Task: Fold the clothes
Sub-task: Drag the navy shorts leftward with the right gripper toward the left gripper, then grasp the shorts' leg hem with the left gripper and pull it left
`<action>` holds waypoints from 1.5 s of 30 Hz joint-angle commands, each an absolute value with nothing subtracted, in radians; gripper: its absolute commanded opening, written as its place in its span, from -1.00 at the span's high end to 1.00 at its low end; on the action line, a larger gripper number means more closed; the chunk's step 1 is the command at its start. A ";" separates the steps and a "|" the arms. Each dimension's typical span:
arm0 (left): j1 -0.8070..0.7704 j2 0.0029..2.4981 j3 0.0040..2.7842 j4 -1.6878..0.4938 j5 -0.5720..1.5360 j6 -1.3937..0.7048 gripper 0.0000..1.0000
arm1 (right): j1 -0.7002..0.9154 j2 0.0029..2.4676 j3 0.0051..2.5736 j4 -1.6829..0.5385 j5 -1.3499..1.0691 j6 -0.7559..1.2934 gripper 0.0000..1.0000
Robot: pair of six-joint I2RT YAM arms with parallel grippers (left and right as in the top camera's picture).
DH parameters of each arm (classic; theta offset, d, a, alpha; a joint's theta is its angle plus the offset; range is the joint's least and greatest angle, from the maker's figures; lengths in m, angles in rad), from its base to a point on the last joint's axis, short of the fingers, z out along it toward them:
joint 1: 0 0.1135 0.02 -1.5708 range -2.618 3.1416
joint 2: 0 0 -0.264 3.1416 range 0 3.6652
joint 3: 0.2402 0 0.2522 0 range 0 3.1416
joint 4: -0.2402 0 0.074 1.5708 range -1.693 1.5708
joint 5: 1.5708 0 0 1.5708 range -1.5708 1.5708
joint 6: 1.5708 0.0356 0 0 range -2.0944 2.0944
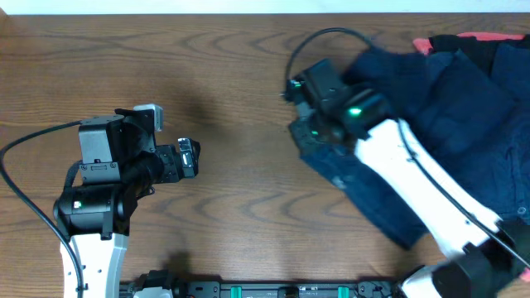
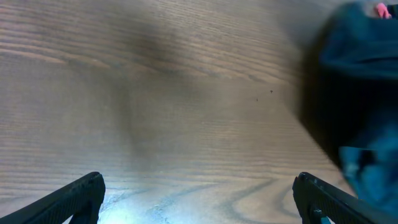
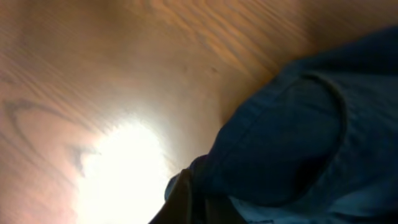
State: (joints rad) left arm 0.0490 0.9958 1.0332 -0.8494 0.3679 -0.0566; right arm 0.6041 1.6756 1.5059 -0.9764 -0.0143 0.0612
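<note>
A pile of navy-blue clothes (image 1: 447, 99) lies at the right of the wooden table, with a coral-red piece (image 1: 480, 37) and a black piece (image 1: 451, 41) at its far edge. My right gripper (image 1: 310, 132) sits at the pile's left edge, shut on a fold of the navy fabric (image 3: 280, 143), which fills the right part of the right wrist view. My left gripper (image 1: 189, 157) is open and empty over bare wood at the left. In the left wrist view its two fingers (image 2: 199, 199) are spread wide, and the navy fabric (image 2: 357, 74) shows at the right.
The wooden table top (image 1: 232, 66) stretches between the arms. A black cable (image 1: 310, 41) loops from the right arm over the table. The front rail (image 1: 273, 290) runs along the near edge.
</note>
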 commanded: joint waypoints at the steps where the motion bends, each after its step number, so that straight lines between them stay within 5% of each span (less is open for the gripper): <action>1: 0.044 0.992 1.051 -0.848 0.382 -0.070 -0.96 | 0.616 1.741 1.518 -0.906 -0.029 0.049 0.61; 5: 0.044 0.992 1.051 -0.850 0.401 -0.069 -0.96 | 0.586 1.747 1.520 -0.830 -0.014 0.121 0.42; 8: 0.044 0.998 1.050 -0.835 0.459 -0.070 -0.96 | 0.532 1.698 1.528 -0.818 -0.015 0.157 0.07; 27: -0.274 1.479 1.050 -0.419 0.490 -0.145 -0.96 | 0.047 1.422 1.529 -1.143 0.041 0.213 0.00; 45: -0.414 1.882 1.050 -0.200 0.490 -0.197 -0.99 | 0.000 1.415 1.529 -1.187 0.045 0.212 0.00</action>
State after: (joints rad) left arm -0.3828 1.8572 1.0340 -0.2100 0.4850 -0.1856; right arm 0.0055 1.4349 1.5185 -1.1854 0.0380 0.1997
